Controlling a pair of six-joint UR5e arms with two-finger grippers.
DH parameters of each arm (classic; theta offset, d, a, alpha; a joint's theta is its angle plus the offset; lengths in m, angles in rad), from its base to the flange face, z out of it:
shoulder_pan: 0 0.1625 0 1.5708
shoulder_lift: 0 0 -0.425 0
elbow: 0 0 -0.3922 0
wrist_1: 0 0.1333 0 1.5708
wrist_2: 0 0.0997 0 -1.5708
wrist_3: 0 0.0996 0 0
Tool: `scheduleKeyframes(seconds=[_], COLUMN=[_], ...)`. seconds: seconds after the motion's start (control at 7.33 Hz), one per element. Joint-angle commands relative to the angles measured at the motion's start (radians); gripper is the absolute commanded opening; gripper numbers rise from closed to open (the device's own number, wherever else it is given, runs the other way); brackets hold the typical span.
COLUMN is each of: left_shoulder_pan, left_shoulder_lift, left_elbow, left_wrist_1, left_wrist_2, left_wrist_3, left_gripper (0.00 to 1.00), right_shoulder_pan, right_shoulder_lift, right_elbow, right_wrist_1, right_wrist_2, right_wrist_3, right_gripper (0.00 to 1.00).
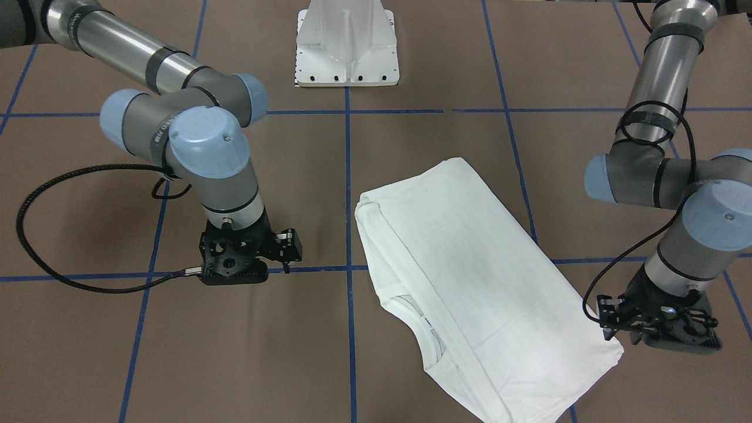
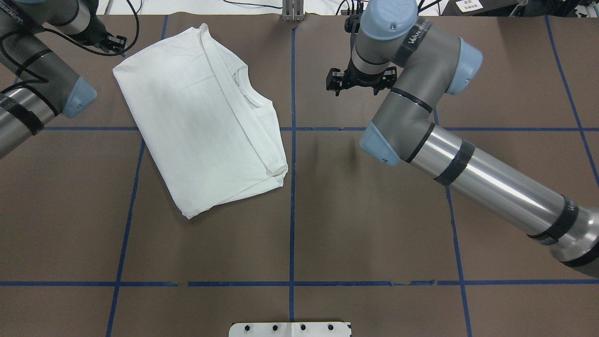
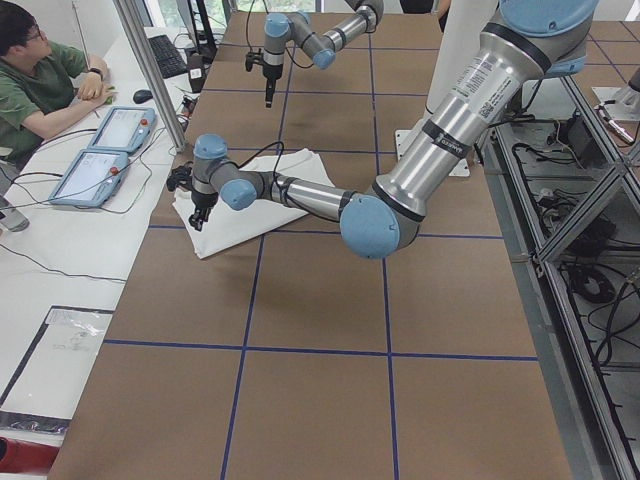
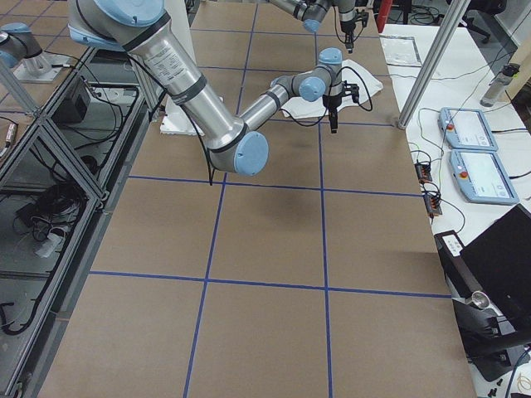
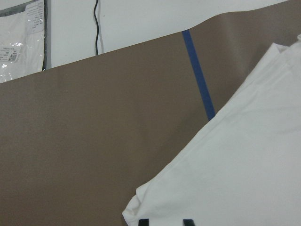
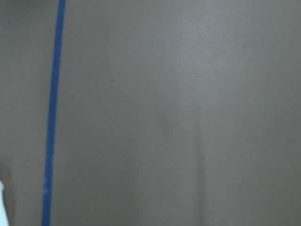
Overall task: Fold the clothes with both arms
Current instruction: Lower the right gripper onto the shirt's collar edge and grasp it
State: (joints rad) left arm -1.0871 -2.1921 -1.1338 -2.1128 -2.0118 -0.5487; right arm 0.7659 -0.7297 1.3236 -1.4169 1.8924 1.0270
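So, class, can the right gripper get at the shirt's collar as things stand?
Probably yes: only bare table lies between the right gripper and the collar, uncovered on the shirt's nearer edge.

White T-shirt, folded into a slanted rectangle, lies flat at the overhead view's upper left, collar showing; left arm beside it, right arm well apart.

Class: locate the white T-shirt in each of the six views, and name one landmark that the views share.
Front-facing: the T-shirt lies right of centre, in the lower half.
Overhead: upper left.
Exterior left: left of centre, upper half.
Exterior right: top, right of centre.
Left wrist: lower right.
Right wrist: not clearly in it; only a pale sliver at the lower-left edge.
Landmark: the blue tape line along its collar side.
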Motion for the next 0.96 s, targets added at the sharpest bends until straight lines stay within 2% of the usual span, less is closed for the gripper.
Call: scheduleKeyframes(seconds=[0.0, 0.14, 0.27, 0.41, 0.68, 0.82], left_shoulder_pan=[-0.005, -0.007, -0.005, -0.005, -0.005, -0.004], left_shoulder_lift=[0.043, 0.048, 0.051, 0.051, 0.051, 0.051], left_elbow=[-0.070, -0.078, -0.084, -0.084, -0.084, -0.084], left_wrist_1=[-0.004, -0.004, -0.004, -0.004, -0.006, -0.006], left_wrist_2=[-0.031, -0.031, -0.031, -0.031, -0.031, -0.031], left_wrist_3=[-0.010, -0.011, -0.013, -0.013, -0.013, -0.013], left_gripper=[1.00, 1.00, 1.00, 1.00, 1.00, 1.00], right_shoulder_pan=[-0.055, -0.075, -0.103, -0.129, -0.152, -0.169], right_shoulder_lift=[0.173, 0.237, 0.240, 0.265, 0.285, 0.292], right_elbow=[-0.278, -0.346, -0.380, -0.461, -0.507, -0.515], right_wrist_1=[0.207, 0.219, 0.289, 0.376, 0.441, 0.441], right_wrist_2=[-0.067, -0.096, -0.140, -0.179, -0.216, -0.257], right_wrist_3=[0.129, 0.151, 0.154, 0.178, 0.197, 0.197], right_gripper=[1.00, 1.00, 0.99, 0.95, 0.70, 0.63])
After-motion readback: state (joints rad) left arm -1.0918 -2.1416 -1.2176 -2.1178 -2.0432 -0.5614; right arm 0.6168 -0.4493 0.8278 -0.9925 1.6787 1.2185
